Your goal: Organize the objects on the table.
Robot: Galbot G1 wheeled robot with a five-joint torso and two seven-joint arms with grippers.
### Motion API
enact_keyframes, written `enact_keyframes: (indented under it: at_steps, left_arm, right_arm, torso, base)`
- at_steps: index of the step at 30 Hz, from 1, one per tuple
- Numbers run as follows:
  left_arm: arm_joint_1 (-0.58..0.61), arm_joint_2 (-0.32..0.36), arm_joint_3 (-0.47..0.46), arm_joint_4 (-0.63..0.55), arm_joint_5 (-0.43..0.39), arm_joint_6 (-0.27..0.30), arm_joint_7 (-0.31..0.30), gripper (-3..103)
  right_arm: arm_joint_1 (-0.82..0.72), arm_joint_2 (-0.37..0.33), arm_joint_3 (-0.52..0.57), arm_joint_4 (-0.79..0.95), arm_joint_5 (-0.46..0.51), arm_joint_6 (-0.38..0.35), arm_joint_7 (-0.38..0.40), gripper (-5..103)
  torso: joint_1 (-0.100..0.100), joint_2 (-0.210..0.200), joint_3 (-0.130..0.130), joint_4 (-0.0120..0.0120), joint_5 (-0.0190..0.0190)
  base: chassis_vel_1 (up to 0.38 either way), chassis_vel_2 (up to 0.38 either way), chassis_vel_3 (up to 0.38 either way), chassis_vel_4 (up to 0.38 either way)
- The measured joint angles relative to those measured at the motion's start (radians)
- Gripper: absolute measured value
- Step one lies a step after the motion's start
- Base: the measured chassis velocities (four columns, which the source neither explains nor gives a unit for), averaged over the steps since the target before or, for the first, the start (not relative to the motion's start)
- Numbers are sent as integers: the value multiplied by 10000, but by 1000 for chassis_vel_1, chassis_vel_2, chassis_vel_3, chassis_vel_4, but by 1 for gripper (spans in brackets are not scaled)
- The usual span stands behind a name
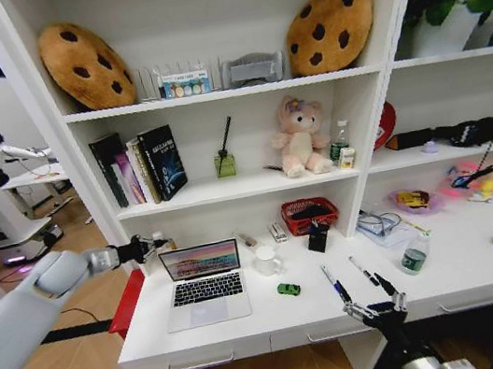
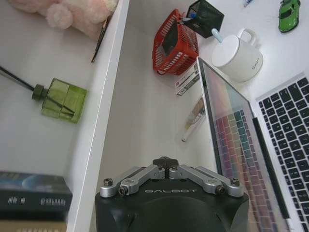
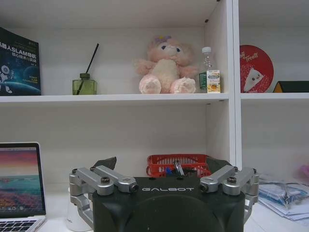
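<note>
The right gripper has its jaws spread wide apart, holding nothing; beyond the gap between them sits a red basket; past the jaw on one side stands the open laptop; high above the jaws, a pink plush bear sits on a shelf beside a green diffuser bottle.
</note>
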Motion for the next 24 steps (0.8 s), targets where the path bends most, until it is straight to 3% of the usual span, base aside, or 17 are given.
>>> enact_keyframes:
  at_steps: [2, 5, 13, 19, 24]
  left_arm:
    - [-848, -538, 754, 545, 822, -330, 484, 0]
    - [-1407, -910, 1334, 1021, 1326, -624, 910, 0]
    - [-1714, -1559, 1758, 1928, 1794, -1150, 1699, 0]
    - [-1644, -1596, 1773, 2007, 1394, -1278, 2259, 0]
    - [-1029, -1071, 1708, 1097, 541, -1186, 2456, 0]
  right_arm:
    - [-8, 61, 23, -51, 11, 64, 1, 100]
    - [9, 134, 29, -80, 21, 76, 0, 100]
    - [5, 272, 191, -197, 178, 155, 1, 100]
    - [9, 282, 277, -298, 228, 184, -1, 100]
    - [101, 273, 218, -270, 264, 133, -4, 100]
  torso:
    - [0, 0, 0, -2, 1]
    - [0, 0, 0, -1, -1]
    - [-1, 0, -1, 3, -2]
    - [-1, 1, -1, 1, -1]
    - [-1, 1, -2, 0, -2]
  base:
    - [0, 0, 0, 0]
    - [0, 0, 0, 0]
    - [0, 0, 0, 0]
    - [0, 0, 0, 0]
    - [0, 0, 0, 0]
